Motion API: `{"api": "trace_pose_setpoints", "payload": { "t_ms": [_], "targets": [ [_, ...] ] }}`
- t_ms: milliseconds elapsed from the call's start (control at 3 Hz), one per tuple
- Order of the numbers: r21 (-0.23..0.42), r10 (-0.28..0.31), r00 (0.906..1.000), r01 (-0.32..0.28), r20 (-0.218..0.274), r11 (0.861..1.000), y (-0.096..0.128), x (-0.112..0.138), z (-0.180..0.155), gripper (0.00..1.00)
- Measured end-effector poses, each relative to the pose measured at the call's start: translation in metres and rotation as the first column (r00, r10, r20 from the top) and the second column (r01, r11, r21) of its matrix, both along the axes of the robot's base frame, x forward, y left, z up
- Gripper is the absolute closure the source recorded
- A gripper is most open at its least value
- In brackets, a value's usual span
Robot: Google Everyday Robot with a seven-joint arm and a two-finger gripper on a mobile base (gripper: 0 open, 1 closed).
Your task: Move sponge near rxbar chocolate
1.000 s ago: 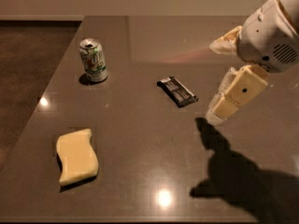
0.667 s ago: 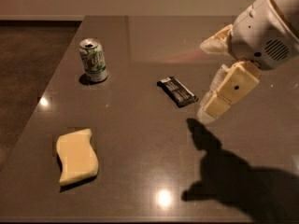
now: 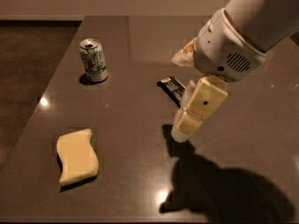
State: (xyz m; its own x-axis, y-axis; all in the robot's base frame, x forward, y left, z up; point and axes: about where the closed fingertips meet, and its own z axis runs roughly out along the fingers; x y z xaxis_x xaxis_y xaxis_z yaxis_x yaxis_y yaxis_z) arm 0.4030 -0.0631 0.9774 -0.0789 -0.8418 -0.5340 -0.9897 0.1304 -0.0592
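Entry: approach phase, nothing grasped.

Over the last second we saw the gripper (image 3: 180, 94) travel from the right edge of the frame toward the centre and stay at about the same height. Its near finger (image 3: 200, 107) now overlapped the right end of the rxbar chocolate (image 3: 169, 85) in the picture. We could not tell whether it hung above the bar or above the table just in front of it. The far finger showed as a cream tip behind the wrist, well apart from the near one, so we logged the jaws as spread wide and holding nothing. The arm's shadow slid left across the table (image 3: 135, 120) with it.

The sponge (image 3: 77, 156) had not moved. It lay flat at the lower left of the frame, well apart from the bar at centre. The soda can (image 3: 93, 59) stood upright at the upper left, also unmoved.

Our reading: the arm was heading left toward the sponge, with most of the crossing still to make. The transfer itself had not begun. We noted that the near finger was too high to nudge the bar in passing.
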Motion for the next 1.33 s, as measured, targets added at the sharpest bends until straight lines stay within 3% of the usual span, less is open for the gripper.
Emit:
{"api": "trace_pose_setpoints", "payload": {
  "t_ms": [667, 1000, 1333],
  "targets": [
    [-0.162, 0.049, 0.9987, -0.046, 0.012, 0.986, 0.036, 0.007, -0.043, 0.0],
    [-0.235, -0.001, 1.0, 0.001, -0.003, 0.972, 0.062, 0.026, -0.076, 0.0],
    [-0.235, -0.001, 1.0, 0.001, -0.003, 0.972, 0.062, 0.026, -0.076, 0.0]
  ]
}}
